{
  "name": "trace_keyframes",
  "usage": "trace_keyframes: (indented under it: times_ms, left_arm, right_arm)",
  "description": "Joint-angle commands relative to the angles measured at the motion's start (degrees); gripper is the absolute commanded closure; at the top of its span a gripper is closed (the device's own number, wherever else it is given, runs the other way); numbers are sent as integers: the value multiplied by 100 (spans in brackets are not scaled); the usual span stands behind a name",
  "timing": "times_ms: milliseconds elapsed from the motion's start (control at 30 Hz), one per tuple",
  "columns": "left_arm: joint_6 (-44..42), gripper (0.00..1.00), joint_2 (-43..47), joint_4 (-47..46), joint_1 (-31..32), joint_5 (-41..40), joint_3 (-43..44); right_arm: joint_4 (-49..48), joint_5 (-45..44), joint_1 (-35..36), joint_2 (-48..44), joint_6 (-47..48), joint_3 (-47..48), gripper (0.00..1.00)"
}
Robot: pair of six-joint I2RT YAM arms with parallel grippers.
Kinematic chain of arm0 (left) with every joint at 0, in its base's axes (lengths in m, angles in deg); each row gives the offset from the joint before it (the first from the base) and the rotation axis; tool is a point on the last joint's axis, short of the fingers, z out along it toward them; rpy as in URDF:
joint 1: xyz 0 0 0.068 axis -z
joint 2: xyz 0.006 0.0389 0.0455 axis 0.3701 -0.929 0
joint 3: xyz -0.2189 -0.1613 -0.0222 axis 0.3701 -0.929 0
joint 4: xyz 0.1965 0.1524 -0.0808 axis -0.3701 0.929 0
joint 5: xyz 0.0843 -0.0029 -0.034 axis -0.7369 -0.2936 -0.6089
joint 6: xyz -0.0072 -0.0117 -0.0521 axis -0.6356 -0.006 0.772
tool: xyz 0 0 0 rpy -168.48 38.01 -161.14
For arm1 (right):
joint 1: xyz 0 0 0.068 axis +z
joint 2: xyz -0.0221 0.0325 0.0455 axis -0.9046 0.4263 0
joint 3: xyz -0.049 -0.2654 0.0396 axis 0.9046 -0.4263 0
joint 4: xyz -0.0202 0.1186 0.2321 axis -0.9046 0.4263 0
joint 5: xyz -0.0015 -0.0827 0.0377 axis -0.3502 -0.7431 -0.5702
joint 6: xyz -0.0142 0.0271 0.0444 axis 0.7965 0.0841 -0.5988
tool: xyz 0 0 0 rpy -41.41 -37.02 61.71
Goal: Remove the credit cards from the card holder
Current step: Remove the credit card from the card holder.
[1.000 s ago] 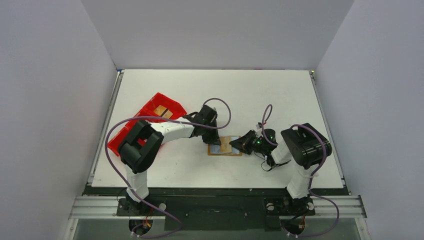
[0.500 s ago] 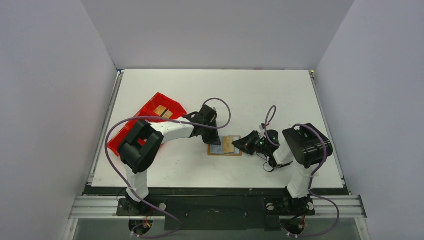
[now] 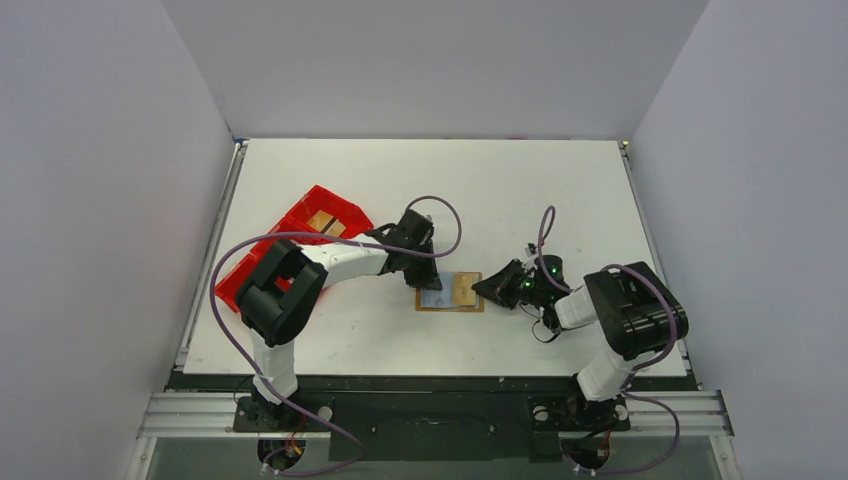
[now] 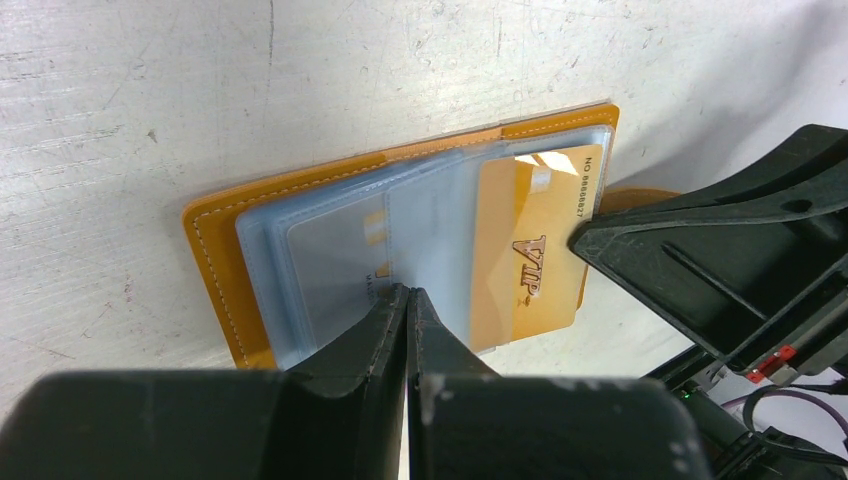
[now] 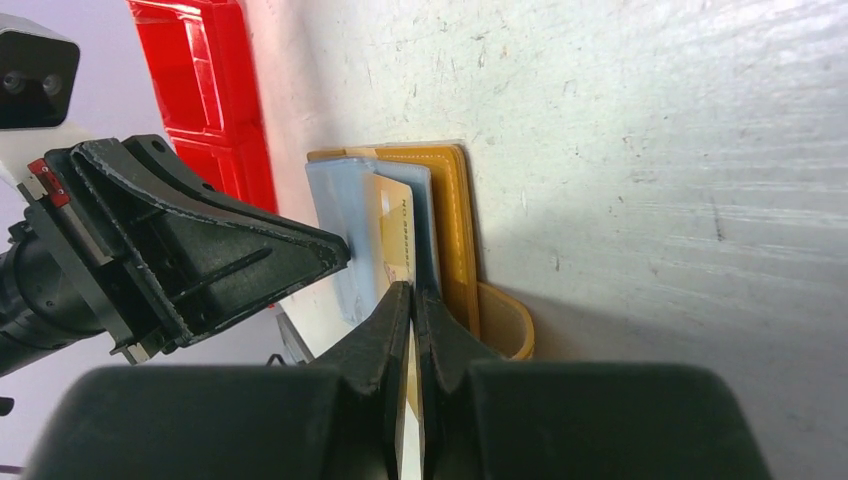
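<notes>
The card holder (image 4: pixel 215 250) lies open and flat on the counter (image 4: pixel 200 80), its tan cover facing down and its stack of clear sleeves (image 4: pixel 330 260) facing up. The left pincer (image 4: pixel 405 296) is fully closed, with no gap visible between its fingers. Its tips rest on the sleeves, about midway along the edge of the holder that lies nearest to this pincer. It holds nothing between its fingers. One gold credit card (image 4: pixel 530 240), printed with "VIP" and a number line, sits just beyond and to one side of the left pincer tips. The card projects part of the way out of a sleeve, toward the right pincer (image 5: pixel 412 292). The right pincer is closed on the projecting end of this card. In the right wrist view, the thin card edge runs between the two fingers. The rest of the card and the holder lie directly ahead of the tips. The two pincers face each other across the holder, close together but not touching. A red tray (image 5: pixel 200 80) stands on the counter beyond the left pincer as seen from the right pincer, well apart from the holder.
</notes>
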Motion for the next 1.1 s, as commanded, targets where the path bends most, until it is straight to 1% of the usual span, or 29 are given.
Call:
trace_keyframes:
  times_ms: [0, 300, 733, 800, 833, 867, 900, 933, 967, 1067]
  left_arm:
    - [-284, 100, -398, 545, -127, -695, -110]
    - [-372, 100, -352, 580, -135, -672, 104]
    - [-596, 100, 107, 694, -211, -499, 756]
    - [-648, 93, 253, 718, -253, -464, 809]
    - [-671, 87, 362, 724, -294, -433, 814]
    - [-680, 83, 424, 718, -317, -410, 804]
    - [-690, 77, 554, 711, -369, -349, 760]
    - [-685, 75, 626, 649, -407, -297, 716]
    - [-676, 69, 791, 589, -482, -153, 604]
    - [-620, 65, 1147, 182, -666, 388, 299]
  right_arm:
    - [927, -309, -72, -457, 604, 209, 100]
    - [1864, -378, -145, -1008, 883, 544, 100]
    - [2266, -172, -124, -1485, 754, 1020, 100]
    - [2347, -165, -113, -1582, 729, 1102, 100]
    - [2384, -164, -107, -1652, 724, 1132, 100]
    - [2444, -160, -91, -1680, 719, 1183, 100]
    - [2463, -135, -83, -1727, 715, 1208, 100]
    - [2484, -127, -61, -1752, 684, 1250, 100]
    - [2491, -104, -46, -1791, 667, 1281, 100]
    - [2485, -107, 55, -1849, 569, 1410, 100]
